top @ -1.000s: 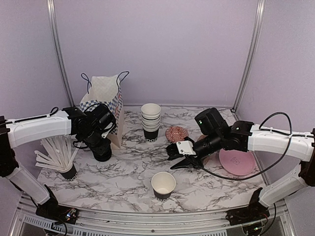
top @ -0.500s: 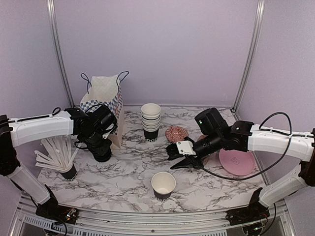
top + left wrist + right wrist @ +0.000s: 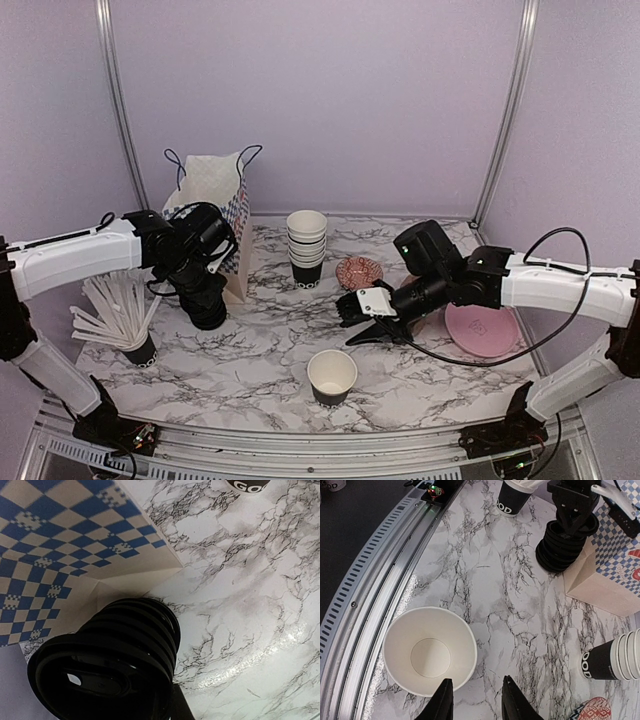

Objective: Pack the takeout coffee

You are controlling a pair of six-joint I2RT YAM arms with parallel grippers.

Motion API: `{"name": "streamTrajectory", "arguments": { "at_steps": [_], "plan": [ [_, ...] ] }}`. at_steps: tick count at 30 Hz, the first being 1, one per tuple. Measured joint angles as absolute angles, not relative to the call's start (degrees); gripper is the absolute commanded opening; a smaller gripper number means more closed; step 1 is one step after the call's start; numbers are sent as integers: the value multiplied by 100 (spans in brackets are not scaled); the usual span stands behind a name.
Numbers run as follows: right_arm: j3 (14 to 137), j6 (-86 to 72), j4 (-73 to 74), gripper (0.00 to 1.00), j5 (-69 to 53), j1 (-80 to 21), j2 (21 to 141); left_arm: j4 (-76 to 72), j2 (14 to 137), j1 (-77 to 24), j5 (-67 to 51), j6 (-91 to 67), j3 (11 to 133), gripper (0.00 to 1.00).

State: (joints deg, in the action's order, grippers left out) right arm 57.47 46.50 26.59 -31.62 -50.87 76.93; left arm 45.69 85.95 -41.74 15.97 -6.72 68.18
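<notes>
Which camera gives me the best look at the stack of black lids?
Left wrist: the lid stack is close up, with the top lid and rims clear. Right wrist shows it whole but small, under the left gripper. In top external, that gripper partly hides it.

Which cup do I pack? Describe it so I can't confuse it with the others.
On the marble table, look at the middle of the near edge. A single black paper cup stands there alone, upright, open, white inside. Unlike the stack of cups at the back or the cup of straws at left, it is unstacked and empty.
</notes>
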Motion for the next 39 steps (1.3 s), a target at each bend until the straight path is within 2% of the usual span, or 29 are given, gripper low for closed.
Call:
{"name": "streamTrajectory", "arguments": {
  "at_steps": [10, 14, 17, 20, 24, 26, 34, 39],
  "plan": [
    [6401, 4587, 3194, 34, -3214, -5081, 7745, 4838, 8138, -4316, 663, -576, 8097, 7],
    [7122, 4200, 3356, 49, -3258, -4904, 7791, 4733, 8086, -4587, -104, -443, 8807, 7],
    [7660, 3581, 3280, 68, -3369, -4493, 7896, 4388, 7950, -4720, -729, -432, 8993, 7],
    [8036, 2624, 2928, 81, -3909, -3774, 8018, 3728, 7741, -4753, -1260, -541, 8866, 7],
    [7915, 978, 1946, 85, -4845, -2893, 8060, 2637, 7408, -4753, -1752, -801, 8307, 7],
    [7806, 331, 1527, 85, -5199, -2764, 8128, 2143, 7301, -4753, -1927, -930, 8042, 7],
    [7485, -1459, 193, 85, -6123, -2939, 8602, 1194, 7218, -4753, -2167, -1208, 7516, 7],
    [7498, -2110, -381, 96, -6396, -3258, 8917, 784, 7218, -4753, -2320, -1404, 7293, 7]
  ]
}}
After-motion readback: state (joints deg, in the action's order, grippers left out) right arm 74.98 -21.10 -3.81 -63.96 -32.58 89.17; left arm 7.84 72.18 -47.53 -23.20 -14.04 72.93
